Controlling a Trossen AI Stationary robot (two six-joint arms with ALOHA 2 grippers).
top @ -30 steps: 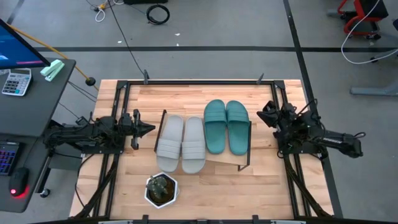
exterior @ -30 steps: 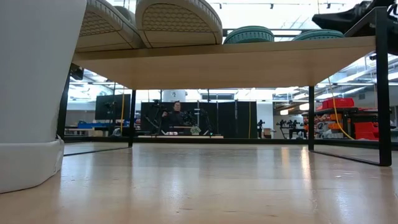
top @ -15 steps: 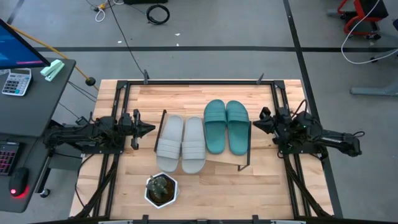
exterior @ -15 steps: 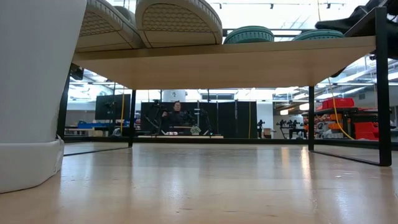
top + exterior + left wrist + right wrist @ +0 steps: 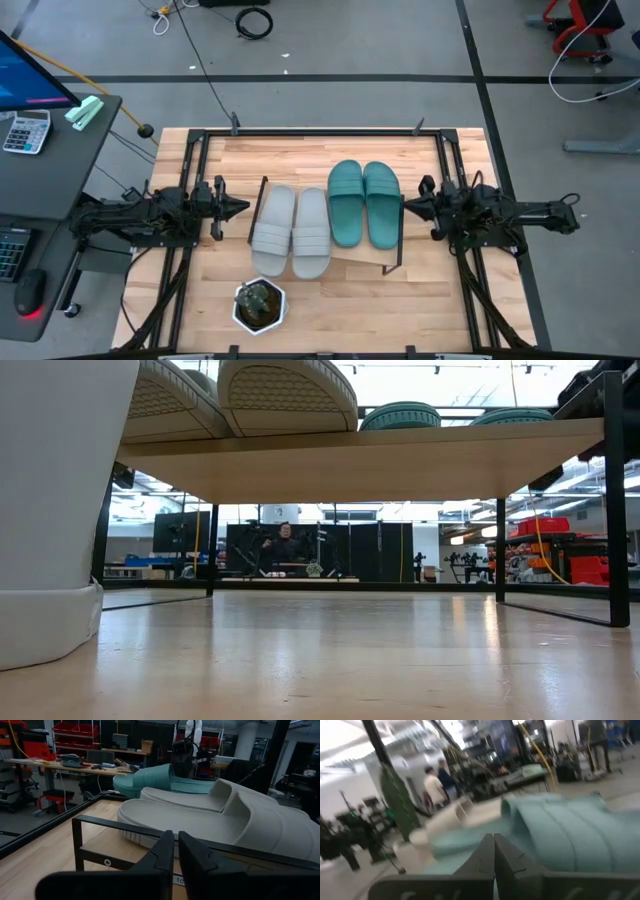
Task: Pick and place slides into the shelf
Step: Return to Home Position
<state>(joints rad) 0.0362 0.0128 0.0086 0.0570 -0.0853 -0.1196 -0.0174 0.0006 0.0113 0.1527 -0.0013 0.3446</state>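
Note:
Both pairs of slides lie on the shelf [image 5: 358, 256], soles on its light board. The grey pair [image 5: 290, 232] is on the left half, the teal pair [image 5: 363, 203] on the right half. In the low view the shelf board [image 5: 360, 460] carries the grey soles [image 5: 285, 395] and the teal soles [image 5: 400, 415]. My left gripper [image 5: 240, 207] is shut, level, just left of the shelf, facing the grey slides [image 5: 210, 820]. My right gripper [image 5: 408, 203] is shut, level, close beside the shelf's right end, facing the teal slides [image 5: 560, 835].
A white pot with a small plant [image 5: 260, 305] stands near the table's near edge, in front of the grey pair; it fills the low view's left [image 5: 50, 510]. Black frame rails [image 5: 320, 132] run along the table's sides. People stand in the room beyond [image 5: 435, 785].
My right gripper has swung a little toward the table's near edge and the shelf's right end, and the arm has straightened out level from its earlier bent pose. In the low view it has moved a little lower in the upper right corner. The slides and my left arm have kept still.

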